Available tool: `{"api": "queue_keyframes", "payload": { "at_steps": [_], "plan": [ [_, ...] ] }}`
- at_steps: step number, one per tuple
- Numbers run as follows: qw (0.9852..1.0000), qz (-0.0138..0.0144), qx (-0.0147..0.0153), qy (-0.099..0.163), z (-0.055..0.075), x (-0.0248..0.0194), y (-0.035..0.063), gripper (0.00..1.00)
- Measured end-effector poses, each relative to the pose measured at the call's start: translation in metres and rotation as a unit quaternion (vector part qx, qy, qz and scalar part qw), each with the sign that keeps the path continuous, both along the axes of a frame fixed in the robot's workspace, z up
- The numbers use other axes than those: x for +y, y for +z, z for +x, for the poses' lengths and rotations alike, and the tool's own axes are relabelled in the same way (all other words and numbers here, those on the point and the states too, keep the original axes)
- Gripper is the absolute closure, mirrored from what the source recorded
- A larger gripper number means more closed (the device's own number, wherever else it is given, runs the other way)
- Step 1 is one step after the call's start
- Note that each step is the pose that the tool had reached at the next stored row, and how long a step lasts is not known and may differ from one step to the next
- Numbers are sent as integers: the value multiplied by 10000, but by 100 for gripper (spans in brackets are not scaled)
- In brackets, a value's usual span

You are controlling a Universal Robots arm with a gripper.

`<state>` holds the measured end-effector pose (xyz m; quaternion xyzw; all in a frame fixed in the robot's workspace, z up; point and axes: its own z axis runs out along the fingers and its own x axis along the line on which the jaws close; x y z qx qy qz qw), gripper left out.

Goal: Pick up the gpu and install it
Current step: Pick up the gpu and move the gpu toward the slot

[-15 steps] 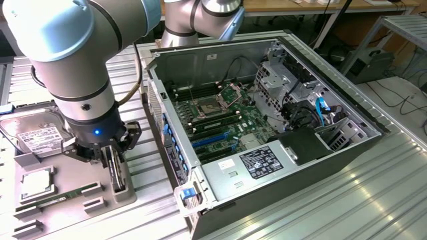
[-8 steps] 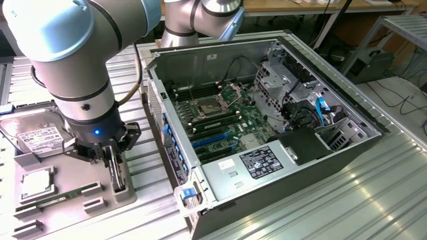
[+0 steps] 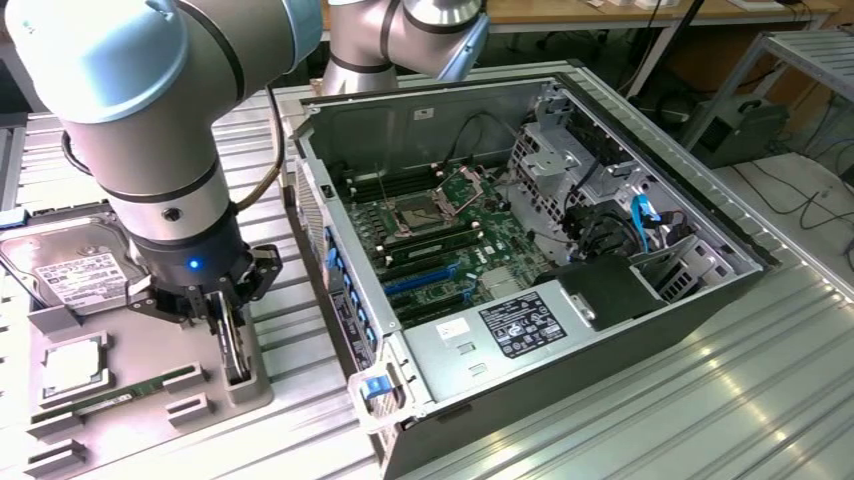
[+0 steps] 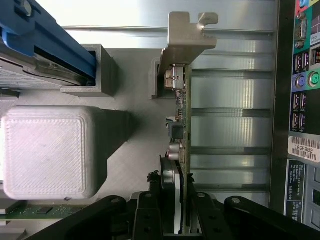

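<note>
The gpu point(image 3: 239, 348) stands on edge in a slot of the grey fixture tray point(image 3: 134, 335), at the exterior view's left, beside the open computer case point(image 3: 534, 250). My gripper point(image 3: 224, 318) hangs straight down over it, fingers on both sides of the card. In the wrist view the gpu point(image 4: 183, 125) shows edge-on: a thin green board with its pale metal bracket point(image 4: 185, 37) at the far end. My gripper point(image 4: 176, 220) is shut on the card's near end, with the dark fingers point(image 4: 149, 215) pressed against its two faces. The card still rests in its holder.
The tray also holds a silver hard drive point(image 3: 67, 268), a processor point(image 3: 74, 365) and a green memory stick point(image 3: 120, 395). The case's motherboard point(image 3: 461, 250) lies exposed with blue slots point(image 3: 427, 275). The case's rear port panel point(image 4: 302, 95) stands close beside the card.
</note>
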<state>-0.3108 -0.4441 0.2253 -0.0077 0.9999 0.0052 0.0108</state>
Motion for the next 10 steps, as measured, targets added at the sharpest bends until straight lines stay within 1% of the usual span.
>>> {"api": "queue_keyframes", "payload": {
  "at_steps": [3,5,10],
  "plan": [
    [10000,1,-1,0,0,0,12,72],
    [10000,0,0,0,0,0,59,72],
    [10000,1,0,0,0,0,137,72]
  ]
}}
